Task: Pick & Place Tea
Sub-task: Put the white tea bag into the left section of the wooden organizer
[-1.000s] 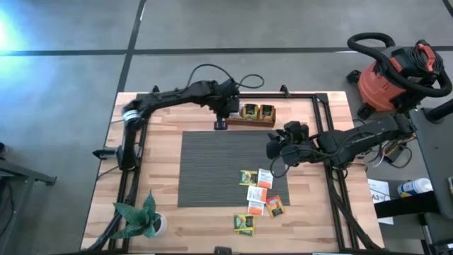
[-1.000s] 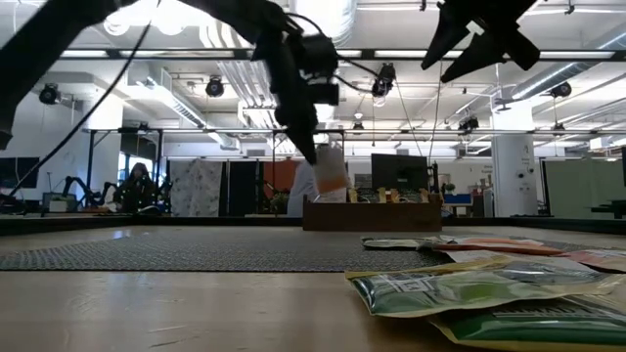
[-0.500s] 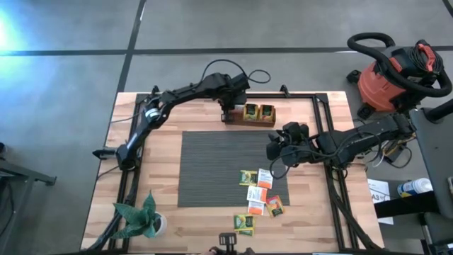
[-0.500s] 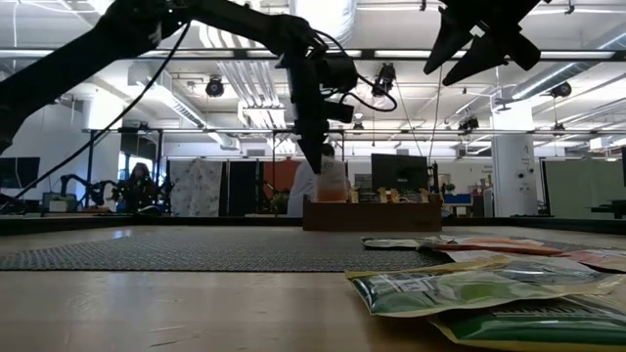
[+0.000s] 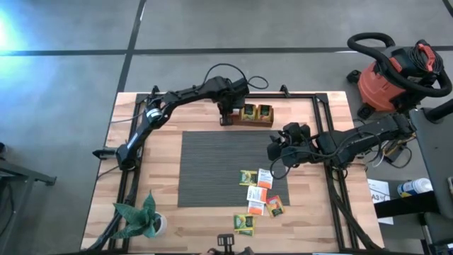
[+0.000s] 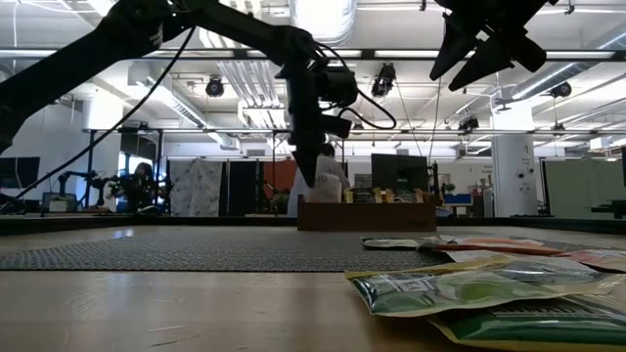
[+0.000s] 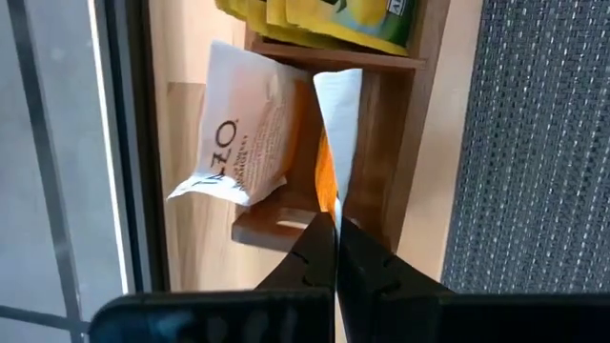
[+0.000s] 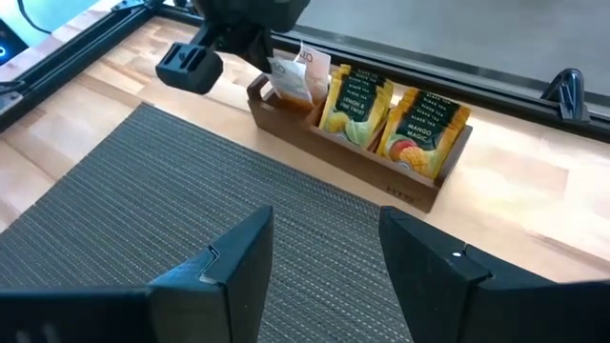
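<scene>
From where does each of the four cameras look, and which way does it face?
High: overhead, straight down; both arms, wooden box.
Low: table height, level across grey mat; arms enter from above.
Left wrist: over left tool, pinching a packet at the box.
Right wrist: behind open right tool, facing box.
All show the box.

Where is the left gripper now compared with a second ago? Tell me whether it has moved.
Yes. The left gripper, shut on a tea packet, has moved down a little at the wooden tea holder's left end.
</scene>
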